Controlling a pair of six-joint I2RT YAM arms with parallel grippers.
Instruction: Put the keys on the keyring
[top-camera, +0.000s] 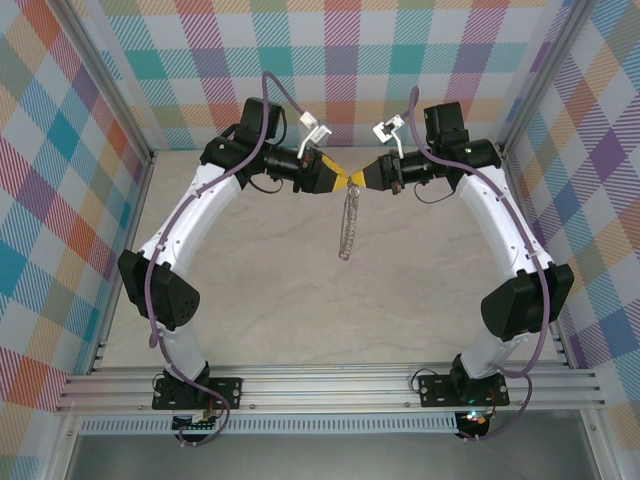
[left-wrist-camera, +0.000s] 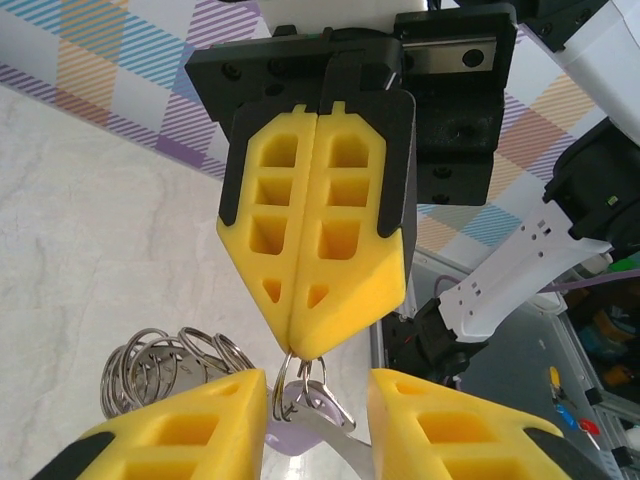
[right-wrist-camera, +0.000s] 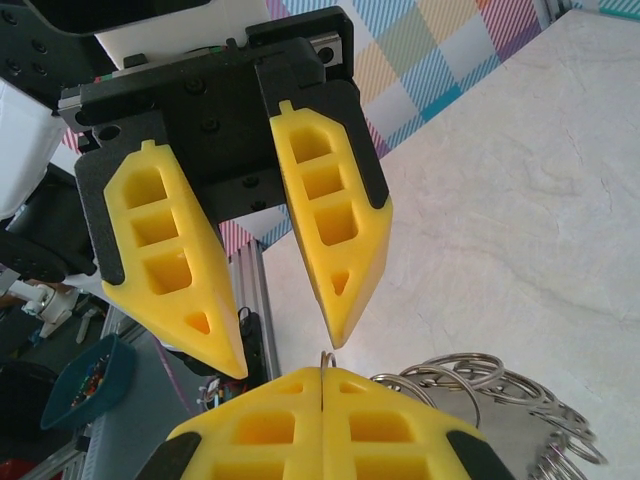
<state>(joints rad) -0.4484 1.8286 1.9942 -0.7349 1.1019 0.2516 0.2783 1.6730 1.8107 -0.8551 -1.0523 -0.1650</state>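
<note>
The keyring (top-camera: 347, 228) hangs edge-on below the two grippers, which meet above mid-table. My right gripper (top-camera: 362, 180) is shut on the ring's thin wire rim (right-wrist-camera: 325, 358); its closed yellow tips (left-wrist-camera: 300, 348) point down in the left wrist view. Just under those tips dangles the key (left-wrist-camera: 288, 437) with its lilac head, on small wire loops. My left gripper (left-wrist-camera: 318, 400) is open, one finger on each side of the key, the lilac head close against its left-hand finger. The ring's small silvery loops (left-wrist-camera: 160, 365) fan out to one side, and the same loops (right-wrist-camera: 500, 385) show in the right wrist view.
The pale marble tabletop (top-camera: 300, 300) lies below. Aluminium frame rails (top-camera: 330, 385) run along the near edge and plaid walls (top-camera: 60, 200) close in the sides and back. Both arms arch inward from their bases.
</note>
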